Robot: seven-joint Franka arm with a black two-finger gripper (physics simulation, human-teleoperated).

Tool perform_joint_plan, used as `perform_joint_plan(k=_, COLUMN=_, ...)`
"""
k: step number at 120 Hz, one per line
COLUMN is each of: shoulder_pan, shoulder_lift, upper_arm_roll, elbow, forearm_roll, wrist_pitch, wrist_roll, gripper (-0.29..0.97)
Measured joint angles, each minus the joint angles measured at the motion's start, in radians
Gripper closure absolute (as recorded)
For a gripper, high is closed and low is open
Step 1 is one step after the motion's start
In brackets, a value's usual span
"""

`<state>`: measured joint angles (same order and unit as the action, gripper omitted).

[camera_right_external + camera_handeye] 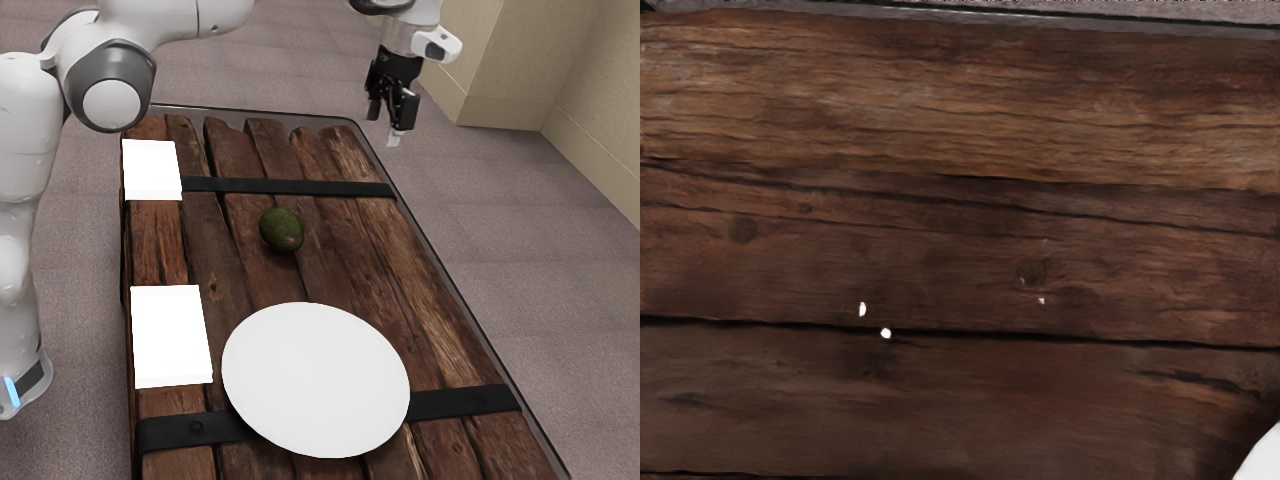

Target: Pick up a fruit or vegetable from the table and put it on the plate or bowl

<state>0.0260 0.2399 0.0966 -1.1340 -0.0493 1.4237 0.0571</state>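
A dark green avocado (282, 229) lies on the wooden table (345, 215) near its middle. A large white plate (315, 380) rests flat on the table toward the exterior view's bottom, well apart from the avocado. My gripper (387, 122) hangs high above the table's far right corner, pointing down, open with nothing between its fingers. It is far from both the avocado and the plate. Under my hand the wrist view has bare dark planks (960, 230), with a white curved edge (1265, 458) in one corner.
Two white flat blocks (151, 169) (170, 335) sit along the table's left side in the exterior view. Black straps (290, 187) (460, 402) cross the planks. The table's rim (960, 8) runs just beyond the planks beneath my hand. Beige walls stand at the upper right.
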Motion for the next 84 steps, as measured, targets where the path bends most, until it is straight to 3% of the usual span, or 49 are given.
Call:
perform_joint_plan(k=15, shoulder_pan=-0.005, shoulder_lift=-0.005, upper_arm_roll=-0.006, elbow=0.000, forearm_roll=-0.001, wrist_pitch=0.006, wrist_roll=-0.001, gripper=0.00)
perform_joint_plan(k=24, shoulder_pan=-0.054, shoulder_lift=-0.055, upper_arm_roll=-0.010, elbow=-0.038, forearm_roll=0.001, wrist_pitch=0.003, wrist_roll=0.028, gripper=0.00)
perform_joint_plan(k=39, shoulder_pan=-0.111, shoulder_lift=-0.269, upper_arm_roll=0.056, elbow=-0.464, forearm_roll=0.012, wrist_pitch=0.097, wrist_roll=0.141, gripper=0.00)
perform_joint_plan(k=52, shoulder_pan=-0.088, shoulder_lift=-0.303, upper_arm_roll=0.097, elbow=-0.596, forearm_roll=0.019, wrist_pitch=0.188, wrist_roll=0.231, gripper=0.00)
perform_joint_plan(k=66, shoulder_pan=-0.055, shoulder_lift=-0.304, upper_arm_roll=0.092, elbow=-0.649, forearm_roll=0.039, wrist_pitch=0.267, wrist_roll=0.311, gripper=0.00)
perform_joint_plan(k=80, shoulder_pan=-0.106, shoulder_lift=-0.231, upper_arm_roll=0.091, elbow=-0.581, forearm_roll=0.045, wrist_pitch=0.280, wrist_roll=0.384, gripper=0.00)
perform_joint_plan(k=84, shoulder_pan=-0.157, shoulder_lift=-0.234, upper_arm_roll=0.123, elbow=-0.599, forearm_roll=0.045, wrist_pitch=0.278, wrist_roll=0.403, gripper=0.00)
